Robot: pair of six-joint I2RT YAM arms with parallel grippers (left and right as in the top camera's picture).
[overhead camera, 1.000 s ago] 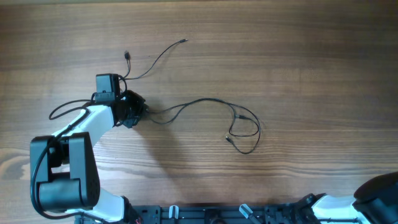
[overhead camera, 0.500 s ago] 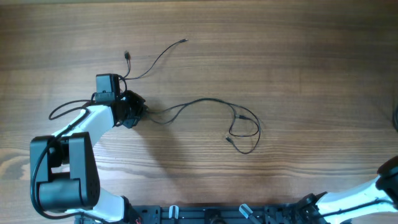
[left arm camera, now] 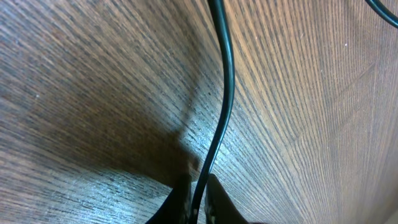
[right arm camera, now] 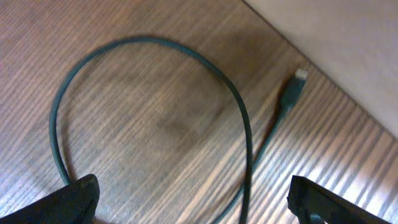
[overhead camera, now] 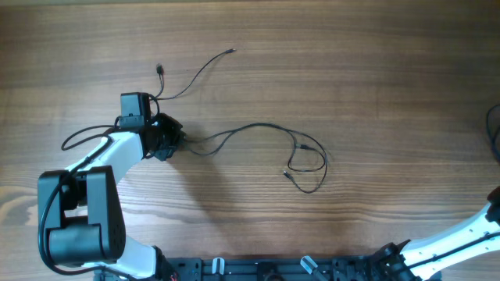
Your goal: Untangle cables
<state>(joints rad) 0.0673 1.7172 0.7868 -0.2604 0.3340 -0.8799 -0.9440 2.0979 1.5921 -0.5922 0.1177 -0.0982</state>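
On tabletop, thin black cables; left tool clamped on one, right tool apart.

We see a brown wooden tabletop filling the overhead view, its grain running lengthwise. In the right wrist view the tabletop's edge cuts diagonally across the upper right corner, and beyond it lies a plain pale surface. Soft light leaves a faint sheen on the grain.

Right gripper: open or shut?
Open. The right gripper has fingers wide apart at the wrist view's lower corners; the cable lies loose between them.
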